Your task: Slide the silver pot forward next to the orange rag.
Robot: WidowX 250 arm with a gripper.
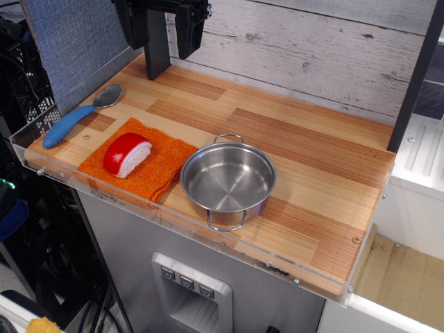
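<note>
From my one view, the claw [161, 31] hangs high at the back of the bench [312, 166], its fingers apart and holding nothing, clear of everything. Well in front of it and to its right sits the pot [228, 179], touching the rag [161, 168], so I judge the slide done.

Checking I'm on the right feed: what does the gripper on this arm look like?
Only the lower part of the gripper shows, at the top edge of the view. It is all black, matte and blocky, with two thick flat fingers. No cables, labels or markings are visible, and the arm above is cut off.
</note>
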